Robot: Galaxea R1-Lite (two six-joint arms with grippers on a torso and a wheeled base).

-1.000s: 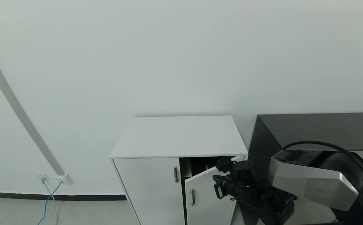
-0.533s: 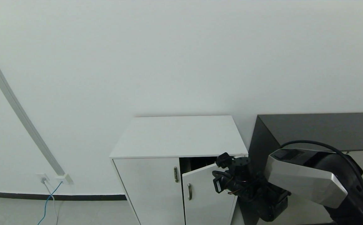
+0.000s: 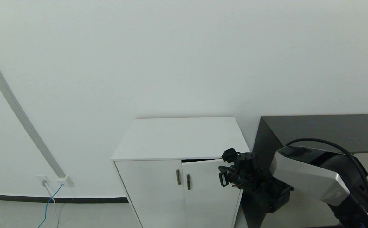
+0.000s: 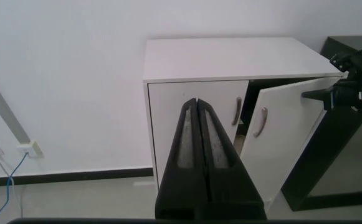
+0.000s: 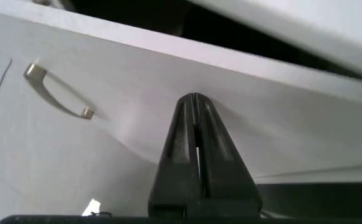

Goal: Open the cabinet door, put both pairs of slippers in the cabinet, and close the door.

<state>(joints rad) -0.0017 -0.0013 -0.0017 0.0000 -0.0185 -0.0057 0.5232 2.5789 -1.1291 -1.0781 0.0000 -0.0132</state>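
The white cabinet [image 3: 180, 139] stands against the wall with its left door [image 3: 149, 190] closed. Its right door [image 3: 212, 193] is almost flush, with a thin dark gap along its top edge. In the left wrist view this door [image 4: 280, 143] still hangs ajar beside a dark opening. My right gripper [image 5: 196, 98] is shut, its tip pressed against the right door's outer face, away from the handle [image 5: 56, 93]. From the left wrist view, the right gripper [image 4: 318, 96] touches the door's upper part. My left gripper [image 4: 197, 101] is shut on nothing, held back in front of the cabinet.
A dark grey table [image 3: 323, 129] stands close on the cabinet's right side. Wall sockets with hanging cables [image 3: 49, 186] and a slanted cable duct [image 3: 19, 110] are on the wall to the left. Bare floor [image 3: 76, 215] lies left of the cabinet.
The right door has swung from partly open to nearly closed. My right gripper has travelled with it toward the cabinet front.
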